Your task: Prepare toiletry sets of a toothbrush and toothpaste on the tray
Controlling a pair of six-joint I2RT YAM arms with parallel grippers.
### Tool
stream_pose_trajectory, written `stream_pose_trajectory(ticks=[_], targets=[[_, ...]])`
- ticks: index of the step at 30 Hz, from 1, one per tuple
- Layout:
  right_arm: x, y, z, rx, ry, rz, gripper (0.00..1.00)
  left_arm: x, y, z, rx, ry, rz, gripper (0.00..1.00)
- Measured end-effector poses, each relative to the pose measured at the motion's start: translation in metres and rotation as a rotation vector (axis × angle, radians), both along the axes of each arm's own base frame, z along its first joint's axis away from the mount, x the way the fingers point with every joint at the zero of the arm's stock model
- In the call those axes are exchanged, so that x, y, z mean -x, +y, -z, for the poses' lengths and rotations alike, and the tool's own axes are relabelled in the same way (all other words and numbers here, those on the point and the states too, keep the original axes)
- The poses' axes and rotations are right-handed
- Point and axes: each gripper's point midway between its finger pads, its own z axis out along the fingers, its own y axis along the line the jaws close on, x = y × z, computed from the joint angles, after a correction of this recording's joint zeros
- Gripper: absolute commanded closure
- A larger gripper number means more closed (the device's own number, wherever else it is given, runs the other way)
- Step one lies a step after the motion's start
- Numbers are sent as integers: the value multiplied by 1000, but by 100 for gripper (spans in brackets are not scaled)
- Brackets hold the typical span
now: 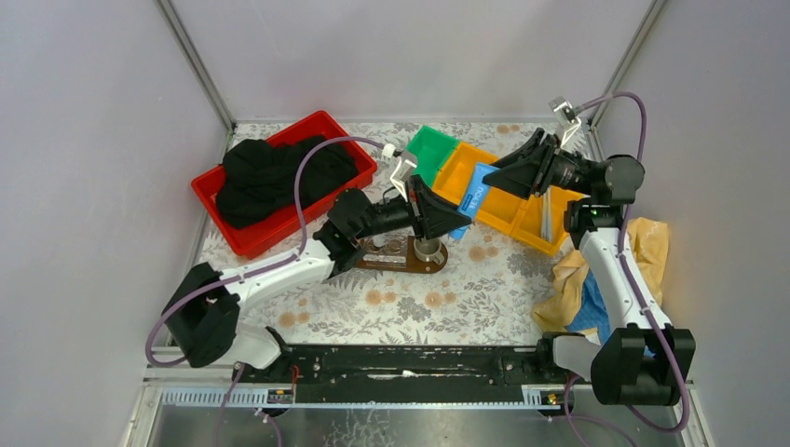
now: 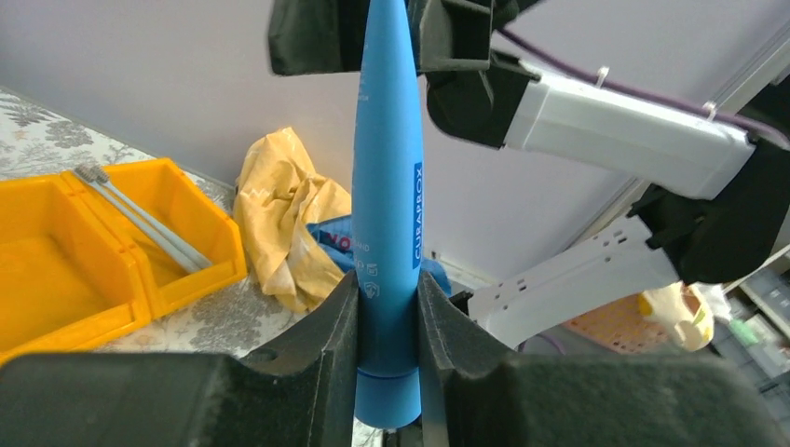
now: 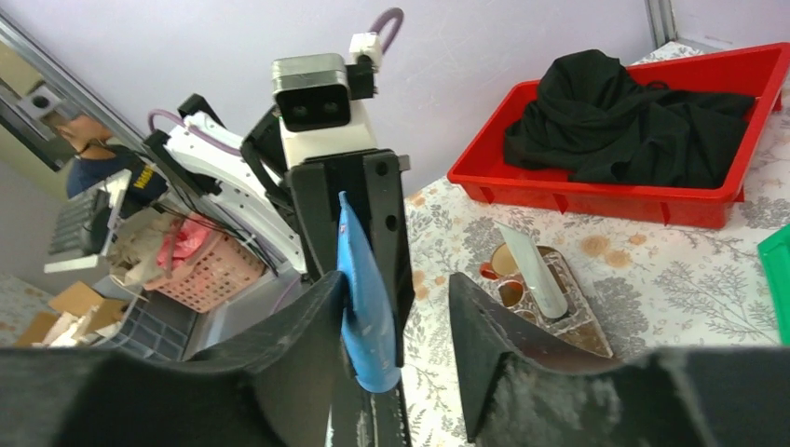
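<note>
Over floral table (image 1: 466, 289), left pincer (image 2: 387, 284) clamps toothpaste (image 2: 387, 168); only right wrist shows right pincer (image 3: 399, 279) parted.

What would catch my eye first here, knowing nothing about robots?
A blue plastic toothpaste tube hangs in mid-air near the scene's middle, pinched by the left tool while the right tool stands open around its other end. At the back left, a red plastic crate holds a heap of black cloth.

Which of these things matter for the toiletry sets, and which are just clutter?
Job: dark brown oval wooden tray; blue toothpaste tube; whitish toothpaste tube; silvery toothbrushes.
Lying about: red plastic crate; black cloth; green bin; crumpled yellow bag.
</note>
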Motion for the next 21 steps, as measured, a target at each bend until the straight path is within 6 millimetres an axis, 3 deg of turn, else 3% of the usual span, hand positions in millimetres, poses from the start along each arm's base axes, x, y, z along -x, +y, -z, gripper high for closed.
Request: stream_pose_trajectory(ticks=[8, 21], targets=[[6, 1, 4, 135, -69, -71, 43, 13, 12, 10, -113, -111, 32, 93], [20, 12, 16, 190, -82, -150, 56, 17, 18, 29, -187, -117, 84, 93]])
